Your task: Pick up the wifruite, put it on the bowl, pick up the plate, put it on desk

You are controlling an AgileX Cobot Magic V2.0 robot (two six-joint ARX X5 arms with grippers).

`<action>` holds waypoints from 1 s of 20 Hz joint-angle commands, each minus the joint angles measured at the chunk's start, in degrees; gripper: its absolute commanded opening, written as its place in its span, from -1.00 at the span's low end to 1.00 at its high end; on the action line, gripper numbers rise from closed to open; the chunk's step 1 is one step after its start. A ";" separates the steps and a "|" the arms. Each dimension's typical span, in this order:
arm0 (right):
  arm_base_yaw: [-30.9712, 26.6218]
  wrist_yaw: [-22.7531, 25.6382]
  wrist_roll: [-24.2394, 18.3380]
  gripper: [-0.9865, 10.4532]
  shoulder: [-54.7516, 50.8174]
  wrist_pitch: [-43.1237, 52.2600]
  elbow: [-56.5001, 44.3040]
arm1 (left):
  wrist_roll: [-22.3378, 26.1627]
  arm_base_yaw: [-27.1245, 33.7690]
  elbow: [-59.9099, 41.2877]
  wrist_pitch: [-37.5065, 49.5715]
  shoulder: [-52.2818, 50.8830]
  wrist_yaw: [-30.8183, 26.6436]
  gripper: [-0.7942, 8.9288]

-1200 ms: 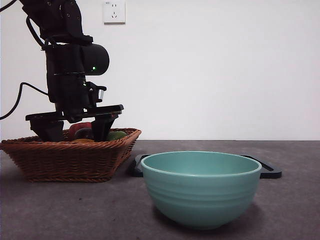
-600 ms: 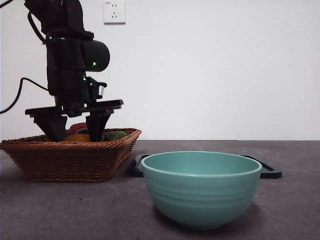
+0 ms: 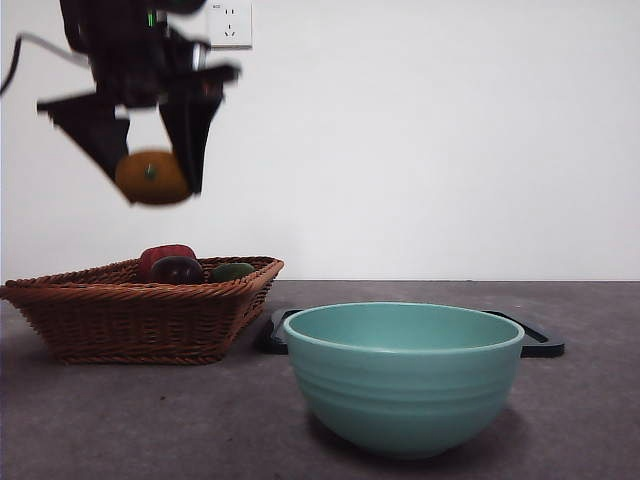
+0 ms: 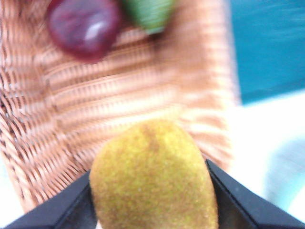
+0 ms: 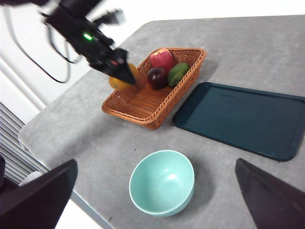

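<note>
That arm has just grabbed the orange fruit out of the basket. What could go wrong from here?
1. The left gripper holds the wifruite high above the wicker basket by its sides only; if it slips, it might fall back onto the fruit there or onto the desk.
2. The bowl stands apart from the basket, so the fruit has to cross open desk; released off-centre, it could hit the rim and roll away.

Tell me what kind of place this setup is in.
Probably a lab or test room staged as a kitchen table. A dark grey desk stands by a bare white wall with a socket; on it sit a wicker basket of fruit, a mint-green bowl and a dark tray.
</note>
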 commanded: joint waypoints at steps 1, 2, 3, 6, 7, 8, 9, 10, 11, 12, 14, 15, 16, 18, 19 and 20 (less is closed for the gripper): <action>0.24 -0.13 -0.55 0.36 0.31 -0.26 0.59 | 0.70 -3.04 1.64 -1.07 -3.93 0.11 -0.40; 0.24 -0.15 -0.55 0.36 0.31 -0.31 0.59 | 0.68 -4.68 1.64 -1.55 -5.66 0.11 -0.40; 0.24 -0.15 -0.52 0.36 0.31 -0.31 0.59 | 0.70 -6.58 1.64 -2.12 -7.17 0.11 -0.40; 0.24 -0.09 -0.57 0.36 0.31 -0.92 1.09 | 0.13 -12.61 1.64 -4.13 -9.77 0.11 -0.40; 0.24 -0.09 -0.59 0.36 0.31 -1.33 1.49 | -0.22 -14.80 1.64 -4.83 -9.90 0.11 -0.40; 0.24 0.17 -0.92 0.36 0.31 -2.14 2.12 | -0.50 -16.83 1.64 -5.51 -9.90 0.11 -0.40; 0.24 1.03 -1.36 0.36 0.31 -3.50 2.99 | -0.87 -18.75 1.64 -6.14 -9.90 0.11 -0.40; 0.24 2.12 -2.36 0.36 0.31 -4.94 3.93 | -1.27 -20.79 1.64 -6.47 -9.86 0.11 -0.40; 0.24 3.48 -3.19 0.36 0.31 -6.45 4.94 | -1.46 -22.88 1.62 -6.36 -9.84 0.09 -0.40; 0.24 4.70 -4.04 0.36 0.31 -8.02 6.03 | -1.62 -24.63 1.62 -6.10 -9.84 0.11 -0.40; 0.24 5.68 -5.46 0.36 0.31 -10.88 8.26 | -2.36 -27.39 1.62 -5.77 -9.84 0.09 -0.40; 0.24 5.86 -5.46 0.36 0.31 -11.67 9.22 | -3.41 -28.70 1.62 -5.66 -9.68 0.09 -0.40; 0.24 5.92 -5.51 0.36 0.31 -12.35 9.94 | -4.42 -29.73 1.62 -5.51 -9.60 0.09 -0.40; 0.24 5.90 -5.51 0.36 0.31 -12.74 10.97 | -4.92 -31.76 1.62 -4.37 -8.87 0.09 -0.40; 0.24 5.92 -5.51 0.36 0.31 -12.70 11.30 | -5.25 -32.52 1.62 -3.34 -8.26 0.09 -0.40; 0.24 5.92 -5.49 0.36 0.31 -12.72 11.45 | -6.01 -33.07 1.62 -2.62 -7.63 0.09 -0.40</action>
